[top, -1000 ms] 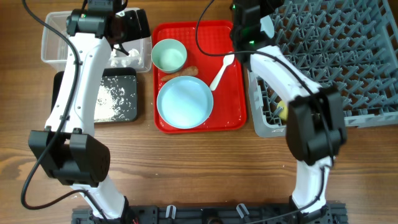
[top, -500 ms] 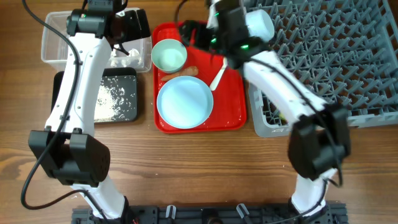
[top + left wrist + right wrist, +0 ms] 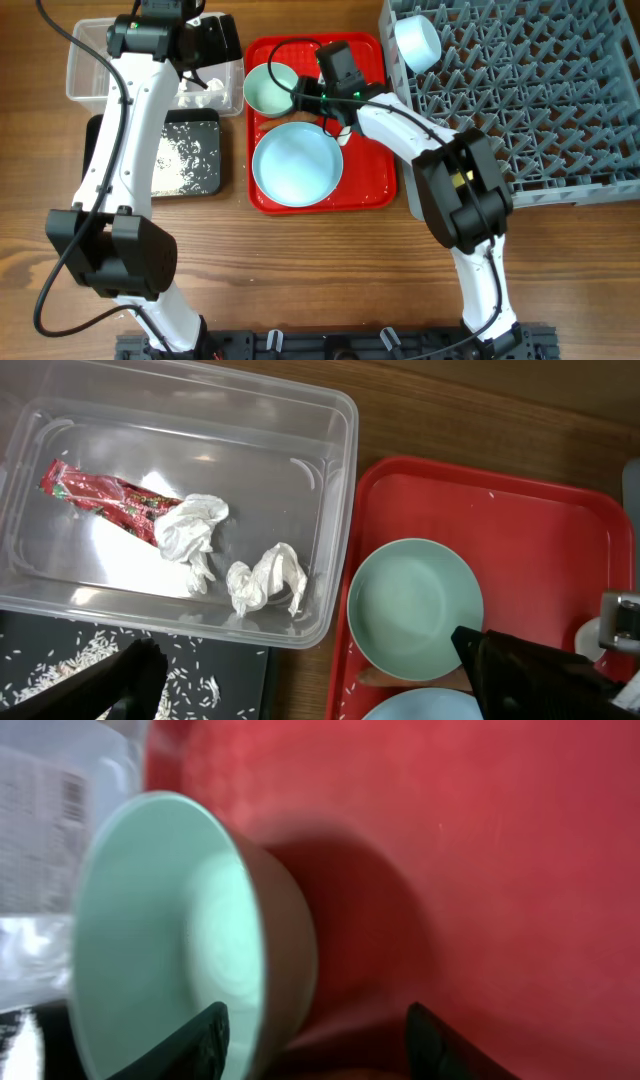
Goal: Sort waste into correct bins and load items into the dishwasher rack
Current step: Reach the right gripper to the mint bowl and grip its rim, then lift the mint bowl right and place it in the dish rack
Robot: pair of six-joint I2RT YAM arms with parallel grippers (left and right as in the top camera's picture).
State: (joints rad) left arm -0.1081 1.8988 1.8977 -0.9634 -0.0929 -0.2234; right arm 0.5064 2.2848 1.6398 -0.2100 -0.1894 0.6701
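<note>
My right claw [image 3: 318, 1020] is half open and closing over the red tray [image 3: 450, 840] — the pale bowl [image 3: 190, 930] just ahead, ungripped, at 11 o'clock of the plate [image 3: 296, 165]. My left claw [image 3: 307, 645], wide open, hovers above the clear tub [image 3: 330, 480].

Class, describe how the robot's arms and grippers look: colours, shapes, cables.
The left arm and right arm have white tubular links, bulky black joints and thin black cables looping alongside. The left gripper and right gripper have black, wedge-shaped fingers.
</note>
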